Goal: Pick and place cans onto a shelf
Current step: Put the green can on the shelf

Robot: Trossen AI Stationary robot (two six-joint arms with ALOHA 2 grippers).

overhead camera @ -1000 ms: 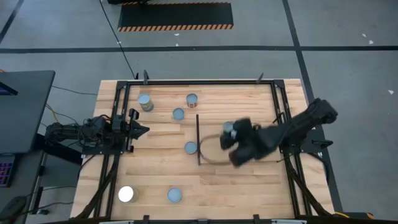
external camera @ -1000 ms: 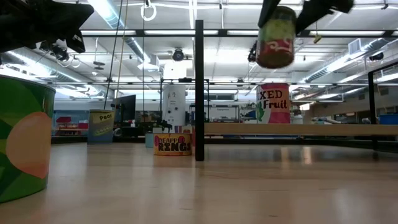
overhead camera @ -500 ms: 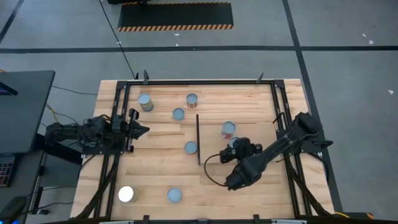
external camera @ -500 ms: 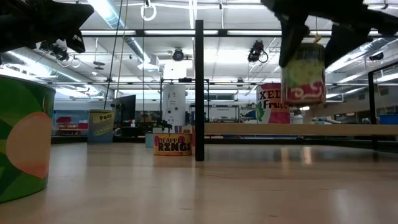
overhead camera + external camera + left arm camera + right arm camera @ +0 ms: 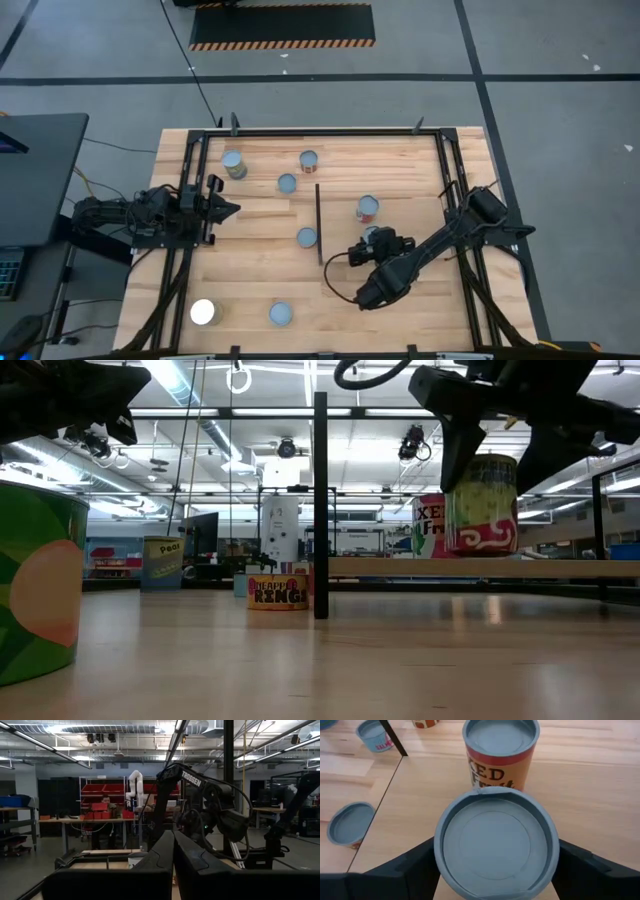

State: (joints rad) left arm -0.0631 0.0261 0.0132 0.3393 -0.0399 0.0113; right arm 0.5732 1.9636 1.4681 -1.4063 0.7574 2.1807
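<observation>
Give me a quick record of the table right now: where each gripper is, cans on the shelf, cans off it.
left gripper: shut, waiting at the table's left side
right gripper: over the shelf, around a green-labelled can
on shelf: orange-labelled can, just beyond the green one
off shelf: six cans on the tabletop

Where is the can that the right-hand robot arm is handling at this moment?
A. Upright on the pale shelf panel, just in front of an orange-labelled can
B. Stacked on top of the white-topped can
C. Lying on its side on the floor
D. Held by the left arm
A: the green-labelled can stands upright between the right gripper fingers on the shelf, near the orange-labelled can.
</observation>
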